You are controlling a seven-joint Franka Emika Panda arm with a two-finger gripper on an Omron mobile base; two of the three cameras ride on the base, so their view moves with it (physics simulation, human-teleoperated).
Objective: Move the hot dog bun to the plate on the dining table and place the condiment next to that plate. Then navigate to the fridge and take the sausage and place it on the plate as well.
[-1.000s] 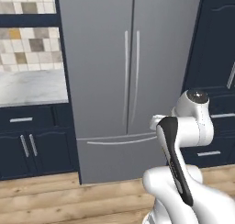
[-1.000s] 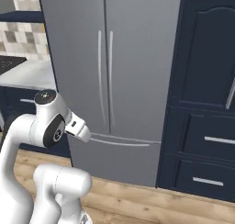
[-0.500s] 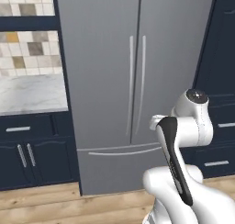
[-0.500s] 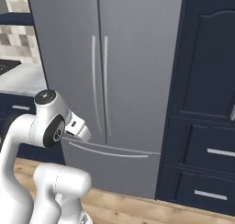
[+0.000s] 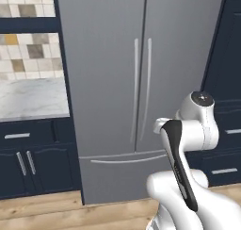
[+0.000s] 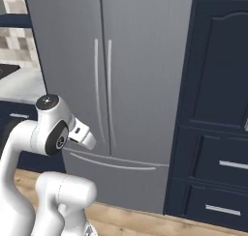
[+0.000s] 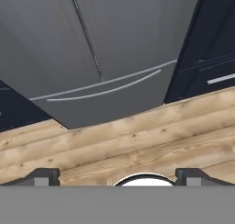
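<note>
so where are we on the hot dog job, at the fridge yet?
Done: the base faces the fridge, so navigation looks about finished. The bun and condiment steps can't be checked from here. In hand: nothing; the gripper is open and empty, pointing down at the wood floor. Left: the fridge doors are shut, so open them, take the sausage, carry it to the plate.

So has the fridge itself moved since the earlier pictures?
No. The fridge looms larger, but the cabinets beside it grew alike: the base drove closer.
</note>
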